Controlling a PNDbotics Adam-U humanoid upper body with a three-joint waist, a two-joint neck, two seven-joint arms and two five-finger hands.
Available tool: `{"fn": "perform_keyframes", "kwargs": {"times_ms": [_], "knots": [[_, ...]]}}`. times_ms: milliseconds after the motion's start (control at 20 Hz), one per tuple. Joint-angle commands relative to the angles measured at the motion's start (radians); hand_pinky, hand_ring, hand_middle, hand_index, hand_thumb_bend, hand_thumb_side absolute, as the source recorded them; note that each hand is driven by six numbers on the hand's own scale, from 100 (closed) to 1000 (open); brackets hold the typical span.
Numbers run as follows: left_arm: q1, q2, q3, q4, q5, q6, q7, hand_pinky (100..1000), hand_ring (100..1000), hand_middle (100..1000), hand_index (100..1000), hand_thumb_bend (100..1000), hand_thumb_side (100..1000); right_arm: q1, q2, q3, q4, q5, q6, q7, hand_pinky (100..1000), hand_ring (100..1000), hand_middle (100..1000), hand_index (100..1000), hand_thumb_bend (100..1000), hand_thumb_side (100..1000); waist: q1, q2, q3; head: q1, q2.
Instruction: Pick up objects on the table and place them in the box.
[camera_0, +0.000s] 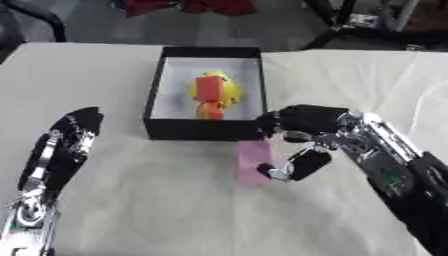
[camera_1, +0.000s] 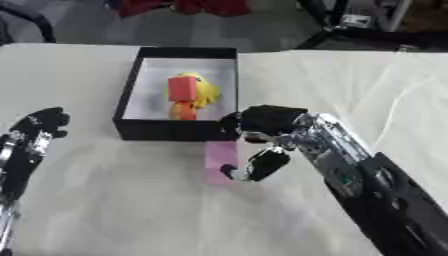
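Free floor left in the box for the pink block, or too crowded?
Room, yes. The red, orange and yellow toys crowd the middle of the box; its floor is bare along the left wall and far end. Outside, bare cloth lies between the left hand and the pink block, which the right hand is reaching for.

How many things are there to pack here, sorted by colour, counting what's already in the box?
Pink: 1, a block on the table by the right hand, just in front of the box.
Red: 1, a block in the box.
Yellow: 1, a toy in the box.
Orange: 1, a piece in the box.
Total: 4
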Motion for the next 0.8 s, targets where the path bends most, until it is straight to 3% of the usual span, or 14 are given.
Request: {"fn": "perform_keyframes", "kwargs": {"times_ms": [50, 550, 800], "knots": [[-0.008, 0.016, 0.005, -0.02, -0.001, -0.001, 0.003, 786, 801, 704, 816, 277, 724, -0.017, -0.002, -0.004, 0.016, 0.012, -0.002, -0.006, 707, 689, 830, 967, 233, 698, -0.011, -0.024, -0.001, -0.003, -0.002], [-0.007, 0.016, 0.004, -0.019, -0.001, 0.0, 0.002, 785, 800, 704, 816, 280, 723, -0.033, 0.014, 0.009, 0.078, 0.06, -0.031, 0.01, 731, 694, 833, 972, 260, 711, -0.011, -0.026, -0.001, -0.006, -0.002], [-0.007, 0.015, 0.004, -0.019, -0.001, 0.0, 0.002, 785, 800, 703, 816, 283, 722, -0.042, 0.019, 0.02, 0.091, 0.106, -0.056, 0.027, 735, 681, 788, 945, 265, 589, -0.011, -0.027, 0.0, -0.007, -0.002]]}}
